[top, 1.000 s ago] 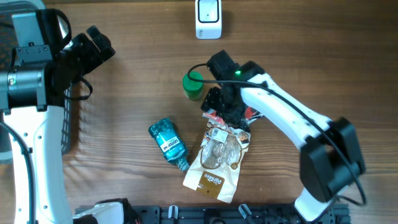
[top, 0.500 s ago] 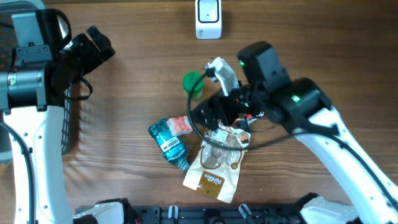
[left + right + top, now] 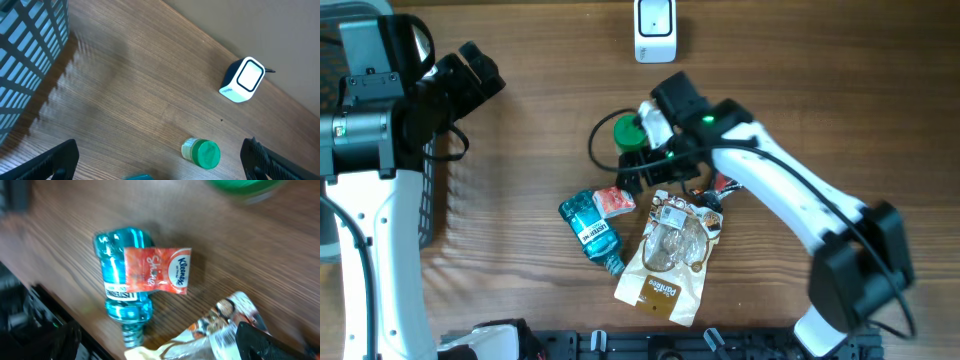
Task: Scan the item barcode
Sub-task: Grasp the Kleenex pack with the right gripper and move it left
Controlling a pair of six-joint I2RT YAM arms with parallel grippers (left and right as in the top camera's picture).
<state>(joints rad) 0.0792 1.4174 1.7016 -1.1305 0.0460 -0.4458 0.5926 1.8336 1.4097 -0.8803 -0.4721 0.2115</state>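
Observation:
A red tissue pack (image 3: 614,202) lies on the table, leaning on the top of a teal bottle (image 3: 590,230); the right wrist view shows this pack (image 3: 156,270) resting on the bottle (image 3: 122,290). My right gripper (image 3: 642,178) hovers just right of the pack, open and empty (image 3: 157,342). The white barcode scanner (image 3: 655,30) stands at the far edge and appears in the left wrist view (image 3: 243,80). My left gripper (image 3: 480,65) is far left, raised over the table, open with nothing between its fingers (image 3: 160,165).
A green-lidded jar (image 3: 630,135) lies behind the right gripper. A snack pouch (image 3: 670,255) lies right of the bottle, under the right arm. A blue wire basket (image 3: 435,190) stands at the left edge.
The right gripper opened and let go of the red tissue pack, which moved left from the pouch to rest against the teal bottle. The right arm swung. The left arm stayed still.

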